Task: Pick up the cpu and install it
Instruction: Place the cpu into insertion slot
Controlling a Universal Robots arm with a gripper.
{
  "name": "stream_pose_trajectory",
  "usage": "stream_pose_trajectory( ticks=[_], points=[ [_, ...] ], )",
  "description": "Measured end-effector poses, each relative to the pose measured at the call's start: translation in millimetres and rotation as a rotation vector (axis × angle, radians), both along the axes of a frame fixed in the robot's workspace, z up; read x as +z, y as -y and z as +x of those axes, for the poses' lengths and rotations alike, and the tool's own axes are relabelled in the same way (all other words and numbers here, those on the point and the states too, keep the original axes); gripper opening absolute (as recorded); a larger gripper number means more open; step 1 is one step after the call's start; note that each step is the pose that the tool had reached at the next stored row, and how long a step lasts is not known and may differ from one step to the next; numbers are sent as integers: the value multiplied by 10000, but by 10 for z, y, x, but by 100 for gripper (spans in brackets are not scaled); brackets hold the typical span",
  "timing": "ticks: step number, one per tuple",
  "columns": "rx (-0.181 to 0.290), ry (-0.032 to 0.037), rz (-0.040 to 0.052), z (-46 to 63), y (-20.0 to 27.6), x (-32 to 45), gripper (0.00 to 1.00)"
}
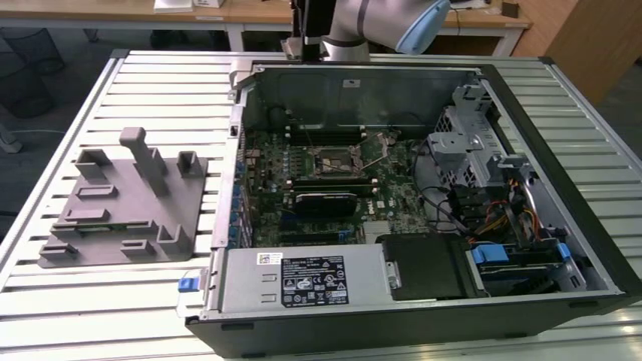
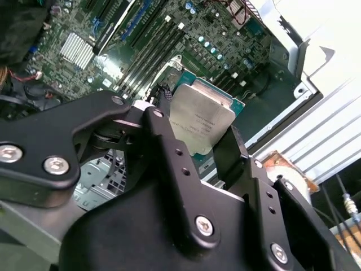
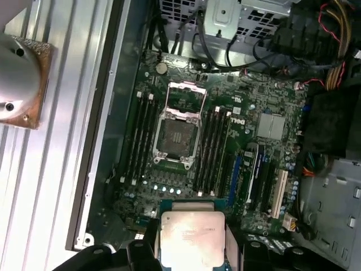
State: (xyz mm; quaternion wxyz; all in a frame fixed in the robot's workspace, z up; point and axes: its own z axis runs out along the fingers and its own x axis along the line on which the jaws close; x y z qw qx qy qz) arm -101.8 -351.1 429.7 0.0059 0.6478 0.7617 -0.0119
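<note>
Gripper (image 2: 197,135) is clamping the cpu (image 2: 202,118) by two opposite edges, silver lid facing the cameras in both wrist views. It's hanging above the motherboard (image 3: 242,141) inside the open computer case (image 1: 401,331), not touching the board. The socket (image 3: 177,137) is sitting open between the memory slots, load frame flipped up. The grey peg tray (image 1: 120,203) is lying beside the case, on the exterior view's left.

Bright, even light fills the exterior view; the ribbed pale metal bench (image 1: 161,83) gleams at ten o'clock, while the open black computer case (image 1: 401,329) lies in soft shadow inside. In both wrist views the pale silver square cpu (image 2: 200,121) (image 3: 192,240) shows mild glare.
</note>
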Motion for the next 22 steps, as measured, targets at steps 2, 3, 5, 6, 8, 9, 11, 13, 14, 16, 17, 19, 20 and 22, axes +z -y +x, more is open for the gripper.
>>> stream_pose_trajectory(
  ticks=[2, 3, 5, 6, 8, 9, 11, 13, 14, 16, 17, 19, 20, 22],
  points=[
    [-280, 1, 0, 0, 0, -12, 54],
    [-396, 1, 0, 0, 0, -16, 54],
    [-526, 15, 2, 0, -5, -22, 54],
    [-545, 39, 2, 0, -7, -25, 54],
    [-564, 162, 5, 0, -8, -30, 54],
    [-565, 256, 8, 0, -9, -32, 54],
    [-569, 392, 14, 1, -11, -40, 54],
    [-584, 417, 14, 4, -10, -65, 54],
    [-589, 417, 12, 13, -11, -83, 54],
    [-629, 419, 24, 40, -10, -120, 54],
    [-663, 418, 24, 54, -10, -139, 54],
    [-724, 418, 25, 75, -10, -175, 54],
    [-743, 417, 24, 80, -12, -191, 54],
    [-764, 417, 23, 81, -13, -205, 54]
  ],
)
